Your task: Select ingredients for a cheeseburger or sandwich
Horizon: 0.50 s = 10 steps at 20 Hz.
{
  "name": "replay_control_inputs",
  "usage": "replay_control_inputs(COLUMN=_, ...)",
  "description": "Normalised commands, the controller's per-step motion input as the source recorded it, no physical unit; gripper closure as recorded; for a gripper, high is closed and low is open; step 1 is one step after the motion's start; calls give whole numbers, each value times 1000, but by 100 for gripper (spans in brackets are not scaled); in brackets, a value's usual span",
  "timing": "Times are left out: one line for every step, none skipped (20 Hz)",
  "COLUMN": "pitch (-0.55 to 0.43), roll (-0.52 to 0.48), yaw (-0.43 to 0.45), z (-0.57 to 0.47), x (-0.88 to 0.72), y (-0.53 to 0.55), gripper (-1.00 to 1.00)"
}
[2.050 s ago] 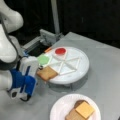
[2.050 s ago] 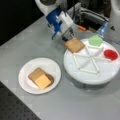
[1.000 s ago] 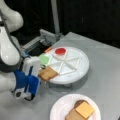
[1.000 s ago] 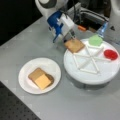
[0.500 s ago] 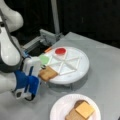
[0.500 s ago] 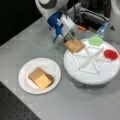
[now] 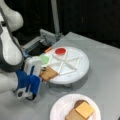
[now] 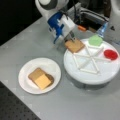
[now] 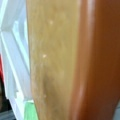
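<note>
A brown toast square (image 7: 48, 73) (image 8: 74, 45) lies in a wedge at the rim of the white divided tray (image 7: 85, 67) (image 8: 82, 80). The gripper (image 7: 43, 71) (image 8: 70, 39) is closing on the toast's outer edge. In the wrist view the toast (image 9: 55, 60) fills nearly the whole frame. The green leaf piece (image 7: 45, 59) (image 8: 95, 40) and the red disc (image 7: 60, 51) (image 8: 110, 54) sit in other wedges. On the white paper plate (image 7: 60, 107) (image 8: 27, 82) is the sandwich (image 7: 81, 111) (image 8: 41, 78): a toast square, the dark patty and the yellow cheese on top.
A metal frame and post (image 7: 53, 25) stand behind the tray. The robot's white arm (image 7: 10, 50) fills a front view's left side. Grey tabletop (image 8: 30, 42) spreads around the plate and tray.
The gripper has edged slightly closer to the toast square at the tray's rim. The toast, the tray and the plate have not moved.
</note>
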Motion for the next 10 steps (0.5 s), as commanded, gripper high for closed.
replay_control_inputs(pitch=-47, roll=68, yaw=-5, z=-36, x=191, y=-186, gripper=100)
replay_control_inputs(pitch=-47, roll=71, yaw=-3, z=-36, x=193, y=-190, gripper=100)
replay_control_inputs(pitch=-49, roll=83, yaw=7, z=-32, x=194, y=-195, gripper=100)
replay_control_inputs(pitch=-48, roll=88, yaw=11, z=-32, x=193, y=-195, gripper=100)
replay_control_inputs(pitch=-46, roll=92, yaw=17, z=-30, x=192, y=-197, gripper=100)
replay_control_inputs(pitch=-44, roll=98, yaw=20, z=-27, x=194, y=-195, gripper=100)
replay_control_inputs(pitch=-40, roll=101, yaw=23, z=-23, x=199, y=-189, gripper=100)
replay_control_inputs(pitch=-36, roll=101, yaw=23, z=-32, x=202, y=-188, gripper=100)
replay_control_inputs(pitch=-24, roll=91, yaw=18, z=-50, x=200, y=-188, gripper=100)
replay_control_inputs(pitch=-16, roll=88, yaw=13, z=-62, x=194, y=-188, gripper=100)
